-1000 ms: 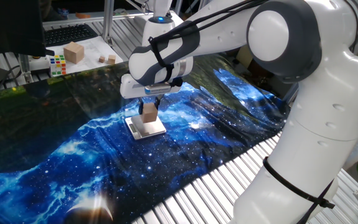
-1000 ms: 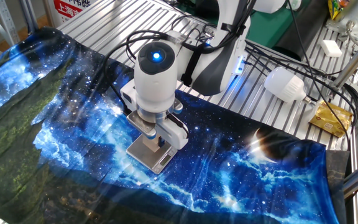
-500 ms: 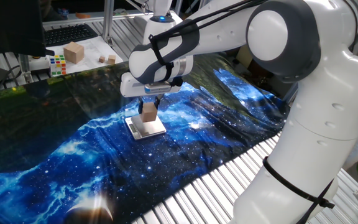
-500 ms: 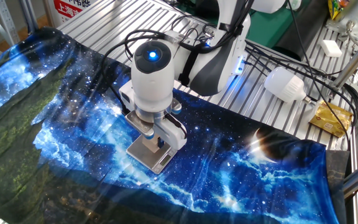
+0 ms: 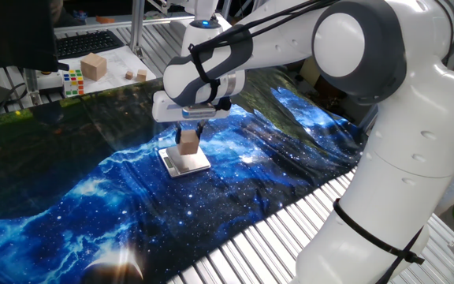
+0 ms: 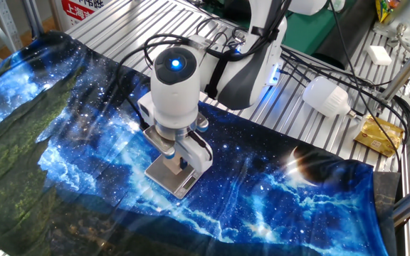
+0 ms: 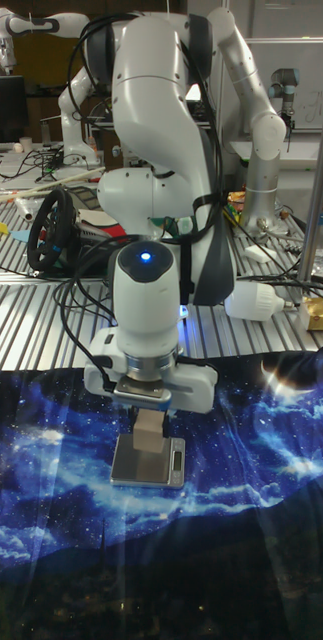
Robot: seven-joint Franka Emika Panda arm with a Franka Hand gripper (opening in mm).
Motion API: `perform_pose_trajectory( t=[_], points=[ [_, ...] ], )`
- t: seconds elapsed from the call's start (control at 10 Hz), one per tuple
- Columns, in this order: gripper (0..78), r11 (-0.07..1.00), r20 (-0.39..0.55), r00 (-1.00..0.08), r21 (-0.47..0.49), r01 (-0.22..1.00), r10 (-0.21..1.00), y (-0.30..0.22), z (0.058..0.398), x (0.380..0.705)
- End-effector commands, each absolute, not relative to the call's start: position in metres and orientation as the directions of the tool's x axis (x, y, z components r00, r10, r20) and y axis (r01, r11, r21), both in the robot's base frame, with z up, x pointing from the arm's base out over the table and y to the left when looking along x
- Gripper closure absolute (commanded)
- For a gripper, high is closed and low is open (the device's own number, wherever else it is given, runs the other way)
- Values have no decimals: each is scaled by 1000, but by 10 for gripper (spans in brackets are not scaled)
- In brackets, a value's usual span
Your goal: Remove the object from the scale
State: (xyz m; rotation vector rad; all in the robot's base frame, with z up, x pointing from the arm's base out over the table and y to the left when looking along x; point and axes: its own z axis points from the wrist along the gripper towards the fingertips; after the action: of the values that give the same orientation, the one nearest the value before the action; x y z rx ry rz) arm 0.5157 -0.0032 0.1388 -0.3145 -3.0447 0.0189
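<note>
The table [image 5: 416, 229] has a ribbed aluminium top. A blue galaxy-print cloth [image 5: 93, 197] covers most of it and lies in folds. A keyboard [image 5: 85, 43] sits at the far edge, beside a dark monitor [image 5: 14, 31]. A white bulb-shaped lamp [image 6: 326, 96] and a yellow packet [image 6: 379, 135] rest on the bare slats. A red-and-white sign [image 6: 84, 8] stands behind. In the tall view, cables [image 7: 46, 230] lie coiled on the bench, and a second white arm [image 7: 271, 120] stands in the dim lab background.

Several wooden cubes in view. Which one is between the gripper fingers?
The small light-brown cube over the silver scale, in the gripper. The other cubes sit far back beside the Rubik's cube.
</note>
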Motion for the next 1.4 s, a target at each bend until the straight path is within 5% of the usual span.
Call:
perform_pose_trajectory(
  t=[0.1, 0.8, 1.4],
  points=[
    [763, 962, 106, -957, -12, 272, 271, -4, 140, 517],
    [763, 969, 113, -963, -12, 246, 245, -11, 142, 516],
    [763, 987, 100, -982, -16, 158, 159, -70, 134, 507]
  ],
)
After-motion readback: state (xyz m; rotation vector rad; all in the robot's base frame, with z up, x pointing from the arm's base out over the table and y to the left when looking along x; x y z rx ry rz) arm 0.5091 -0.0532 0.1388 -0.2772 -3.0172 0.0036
